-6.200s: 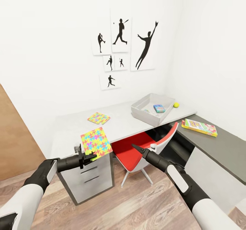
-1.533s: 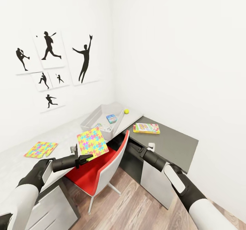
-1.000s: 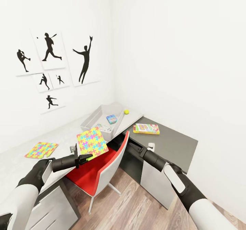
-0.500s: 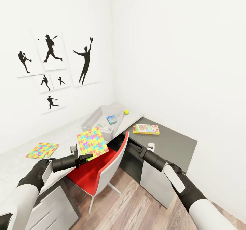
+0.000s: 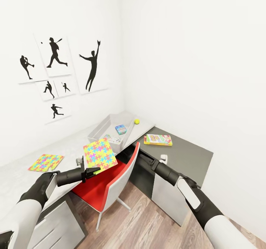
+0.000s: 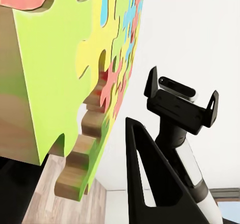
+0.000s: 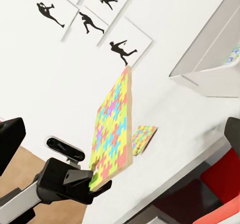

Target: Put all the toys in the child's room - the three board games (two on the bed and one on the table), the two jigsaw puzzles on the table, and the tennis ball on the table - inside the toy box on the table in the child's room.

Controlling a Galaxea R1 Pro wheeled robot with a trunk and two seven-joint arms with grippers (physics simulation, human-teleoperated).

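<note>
A child's room corner, seen from the robot's head. The left gripper, at lower left of the frame, is clenched on the bottom edge of 1 jigsaw puzzle, which stands tilted upward above a red chair. In the left wrist view the puzzle fills the upper left, gripped near its lower edge, with a dark finger beside it. In the right wrist view the same puzzle rises from the left gripper at lower left.

The right gripper sits at lower centre of the head view, by the chair's back; I cannot tell whether it is open or closed.

A second puzzle lies flat on the white table at far left. The grey toy box stands at centre on the table, with 2 game boxes inside: 1 blue, 1 paler. A tennis ball rests on the table just right of the box. A yellow-red game lies on the dark grey cabinet top, right of centre. 6 sports silhouettes hang at upper left.
</note>
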